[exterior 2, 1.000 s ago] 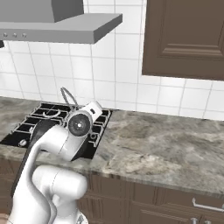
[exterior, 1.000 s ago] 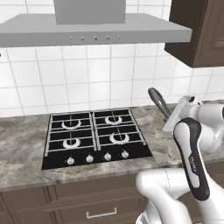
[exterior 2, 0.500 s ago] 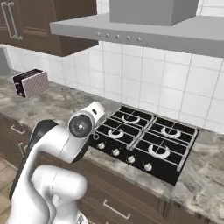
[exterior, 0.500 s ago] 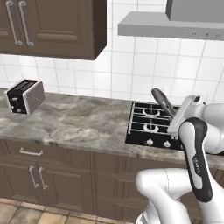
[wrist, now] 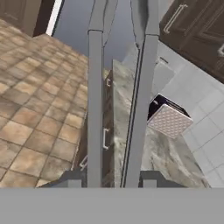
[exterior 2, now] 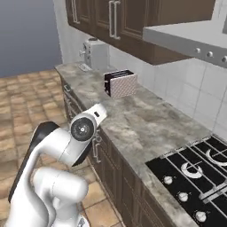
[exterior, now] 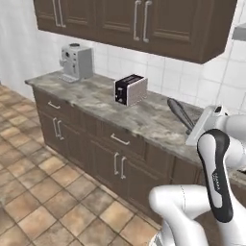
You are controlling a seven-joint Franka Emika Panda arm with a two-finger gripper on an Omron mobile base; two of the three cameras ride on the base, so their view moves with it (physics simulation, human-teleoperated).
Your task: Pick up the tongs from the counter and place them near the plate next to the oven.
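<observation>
Gripping the tongs (wrist: 118, 100), hand (wrist: 111, 181) carries them high; long arms could strike toaster (exterior: 130, 89) or worktop (exterior: 120, 108), slipping loose.

grey tongs (wrist: 118, 100) held aloft above marbled counter (exterior: 144, 117)

A rendered home kitchen, marbled stone counter (exterior: 101, 98) running over dark brown cabinets (exterior: 91, 139), a toaster (exterior: 130, 89) sitting at its middle, a coffee machine (exterior: 76, 61) standing at ten o'clock, terracotta floor tiles (exterior: 43, 192) spreading below, a black gas hob (exterior 2: 195, 173) showing at four o'clock.
</observation>
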